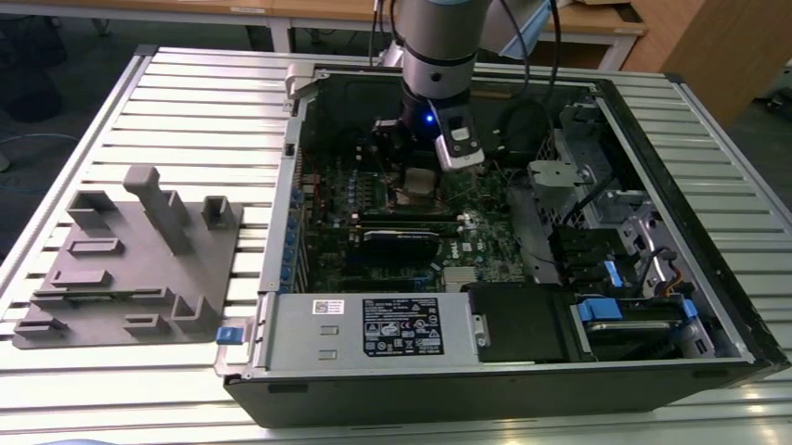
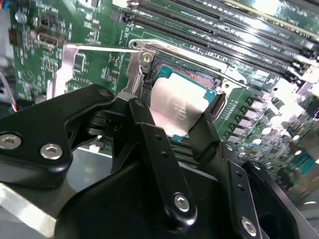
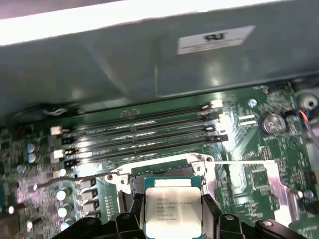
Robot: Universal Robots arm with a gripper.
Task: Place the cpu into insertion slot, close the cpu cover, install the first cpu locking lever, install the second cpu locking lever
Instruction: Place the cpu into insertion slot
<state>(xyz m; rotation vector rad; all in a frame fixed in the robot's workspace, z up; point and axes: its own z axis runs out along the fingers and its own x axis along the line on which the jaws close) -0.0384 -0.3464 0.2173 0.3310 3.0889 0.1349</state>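
Second wrist view: gripper (image 2: pixel 173 113) grasps cpu (image 2: pixel 180 102) over insertion slot (image 2: pixel 193 77) | exterior view: grey fixture (image 1: pixel 134 261) beside computer case (image 1: pixel 495 387)

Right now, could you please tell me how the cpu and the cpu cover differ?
The cpu is a solid silvery plate; the cpu cover is an open frame, with green board showing through its window. The cpu is held in the gripper over the insertion slot; the cpu cover lies swung open beside the slot, untouched. Both are silvery, square and roughly slot-sized.
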